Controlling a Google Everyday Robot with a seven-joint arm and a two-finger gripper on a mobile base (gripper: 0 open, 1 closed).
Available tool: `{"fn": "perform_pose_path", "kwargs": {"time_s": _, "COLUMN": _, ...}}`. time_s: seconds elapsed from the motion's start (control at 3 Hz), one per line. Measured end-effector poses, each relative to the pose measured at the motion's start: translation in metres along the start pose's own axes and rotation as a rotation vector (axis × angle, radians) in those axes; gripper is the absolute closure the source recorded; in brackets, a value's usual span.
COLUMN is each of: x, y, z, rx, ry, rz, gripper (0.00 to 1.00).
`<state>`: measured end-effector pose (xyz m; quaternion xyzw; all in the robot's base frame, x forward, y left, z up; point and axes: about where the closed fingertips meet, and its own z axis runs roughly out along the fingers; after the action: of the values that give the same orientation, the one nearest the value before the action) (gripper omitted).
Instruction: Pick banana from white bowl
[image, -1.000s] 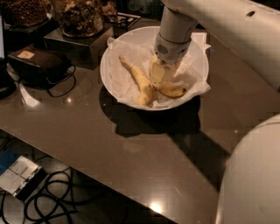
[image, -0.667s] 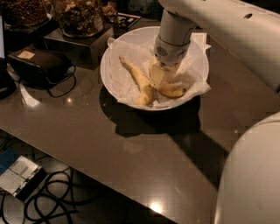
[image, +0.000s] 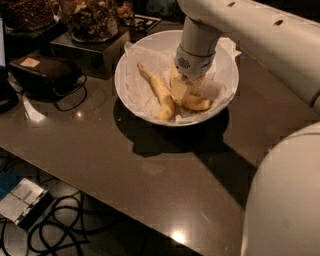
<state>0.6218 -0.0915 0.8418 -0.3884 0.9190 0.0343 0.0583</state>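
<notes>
Down in the right half of the wide, shallow round white bowl (image: 118, 87) lies the thick, strongly curved yellow banana (image: 199, 104). Only its lower stretch shows, a warm, deeper yellow arc that bends toward the bowl's right side; the rest is hidden beneath the robot's pale two-finger gripper (image: 182, 92). The gripper reaches straight down onto the fruit, and whether it is clamped on the fruit or standing apart cannot be told. Just to the left, touching or nearly touching the curved banana at its lower end, rests a slimmer, straighter, paler banana (image: 161, 92) with its thin stem pointing up and to the left. Both fruits sit on crumpled white paper (image: 142, 92) that lines the bowl. A thick white robot arm (image: 200, 35) comes down from the upper right to the gripper. The bowl stands on a dark, glossy brown table (image: 150, 180). Behind it, at the upper left, are glass jars of snacks (image: 90, 17), and a flat black box with a cable (image: 45, 75) is left of the bowl.
</notes>
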Motion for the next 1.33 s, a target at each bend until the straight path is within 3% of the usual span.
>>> {"fn": "perform_pose_path", "kwargs": {"time_s": 0.33, "x": 0.000, "y": 0.000, "z": 0.001, "rx": -0.001, "ry": 0.003, "rz": 0.004, "gripper": 0.75}}
{"fn": "perform_pose_path", "kwargs": {"time_s": 0.67, "x": 0.000, "y": 0.000, "z": 0.001, "rx": -0.001, "ry": 0.002, "rz": 0.004, "gripper": 1.00}}
{"fn": "perform_pose_path", "kwargs": {"time_s": 1.0, "x": 0.000, "y": 0.000, "z": 0.001, "rx": -0.001, "ry": 0.002, "rz": 0.004, "gripper": 1.00}}
{"fn": "perform_pose_path", "kwargs": {"time_s": 1.33, "x": -0.001, "y": 0.010, "z": -0.019, "rx": 0.018, "ry": -0.002, "rz": -0.011, "gripper": 1.00}}
